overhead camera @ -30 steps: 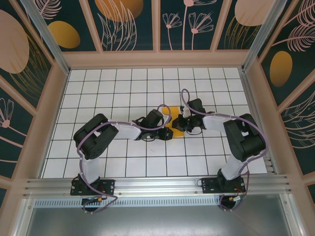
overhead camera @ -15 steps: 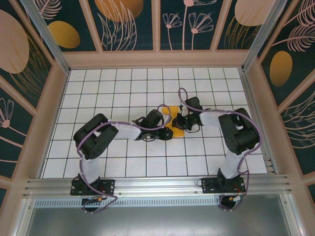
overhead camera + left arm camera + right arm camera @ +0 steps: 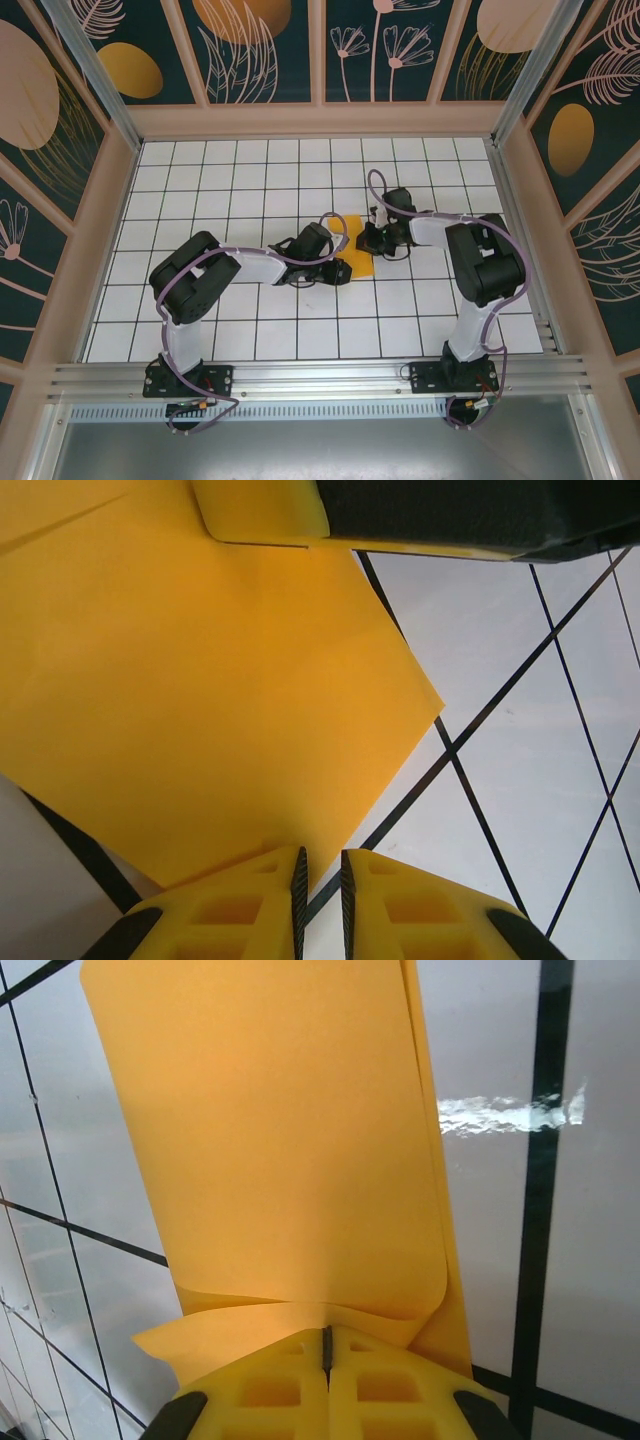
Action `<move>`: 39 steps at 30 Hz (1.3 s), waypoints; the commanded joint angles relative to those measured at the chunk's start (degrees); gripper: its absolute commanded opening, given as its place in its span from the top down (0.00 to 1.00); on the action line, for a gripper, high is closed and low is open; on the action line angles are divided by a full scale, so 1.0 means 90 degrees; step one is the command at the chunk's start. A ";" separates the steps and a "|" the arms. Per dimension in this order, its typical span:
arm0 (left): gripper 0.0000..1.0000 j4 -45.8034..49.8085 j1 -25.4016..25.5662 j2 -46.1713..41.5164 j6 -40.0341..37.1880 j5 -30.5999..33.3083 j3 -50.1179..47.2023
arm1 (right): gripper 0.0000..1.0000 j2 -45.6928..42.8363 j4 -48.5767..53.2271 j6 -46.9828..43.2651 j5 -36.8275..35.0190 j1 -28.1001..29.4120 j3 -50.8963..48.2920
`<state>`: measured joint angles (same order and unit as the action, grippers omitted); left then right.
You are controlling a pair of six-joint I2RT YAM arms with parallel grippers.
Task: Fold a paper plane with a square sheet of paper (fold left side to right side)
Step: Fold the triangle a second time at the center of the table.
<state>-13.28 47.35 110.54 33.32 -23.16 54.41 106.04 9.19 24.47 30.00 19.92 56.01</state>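
While curled, paper (image 3: 270, 1140) in right pincer (image 3: 326, 1345)

Right tool (image 3: 326, 1345) clamped on curled sheet of paper (image 3: 280, 1140).

A white tabletop (image 3: 200, 200) ruled with black grid lines (image 3: 545, 1160) spreads beneath the left gripper (image 3: 343, 266) and right gripper (image 3: 366, 240). Dark floral wall panels (image 3: 265, 50) stand beyond and beside them. An aluminium rail (image 3: 320, 372) runs in front.
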 commanded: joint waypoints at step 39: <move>0.67 0.1789 -0.0105 -0.0149 -0.0361 -0.0294 0.1592 | 0.93 0.0050 -0.0124 -0.0063 -0.0196 -0.0298 -0.0276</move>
<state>1.39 46.76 111.70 31.46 -26.48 69.32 106.30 6.04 24.10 29.80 17.02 55.33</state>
